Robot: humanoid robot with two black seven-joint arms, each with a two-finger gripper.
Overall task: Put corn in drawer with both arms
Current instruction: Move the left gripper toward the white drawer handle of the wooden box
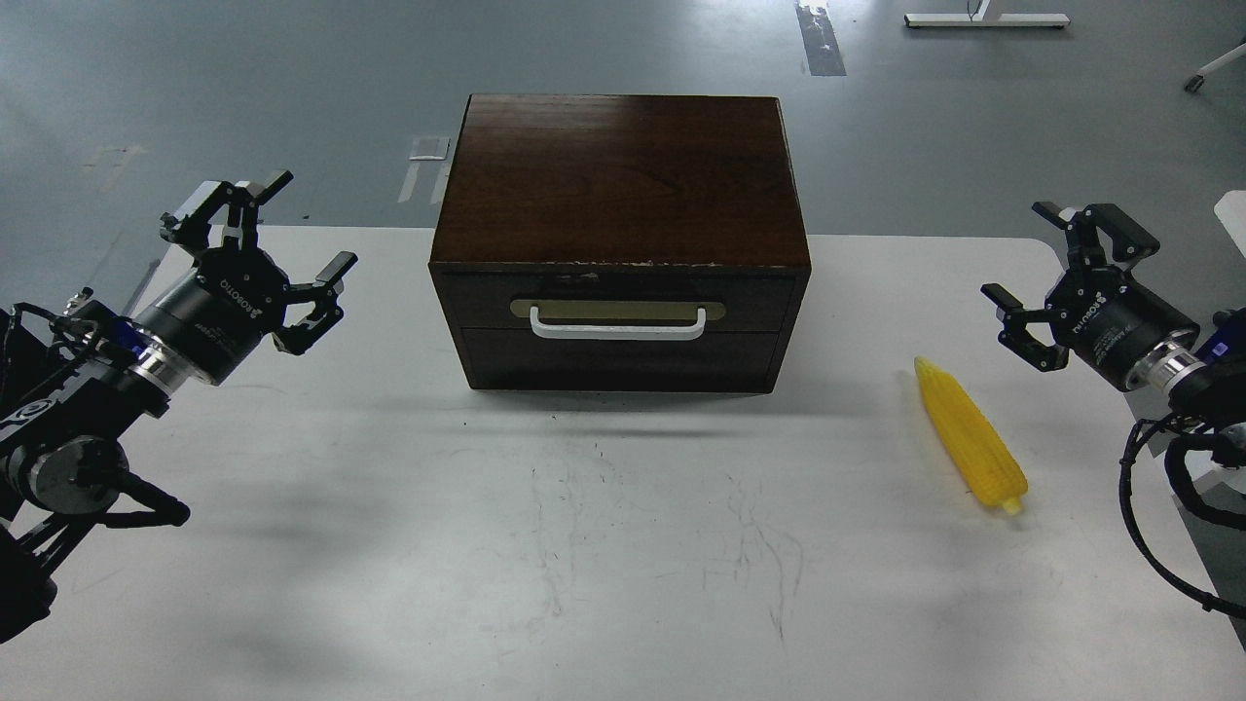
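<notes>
The yellow corn (971, 435) lies on the white table at the right, its pointed tip toward the cabinet. The dark brown drawer (619, 295) is shut in the cabinet's front, with a white bar handle (617, 326) on a tan plate. My left gripper (288, 226) hangs open above the table's left side, well left of the cabinet, with nothing in it. At the right edge my right gripper (1025, 255) is open too, holding nothing, above and to the right of the corn.
The dark wooden cabinet (621, 175) stands at the middle of the table's far side. A plain dark panel (619, 360) sits below the drawer. The white table (623, 545) shows faint scuff marks in front. Grey floor lies beyond the table.
</notes>
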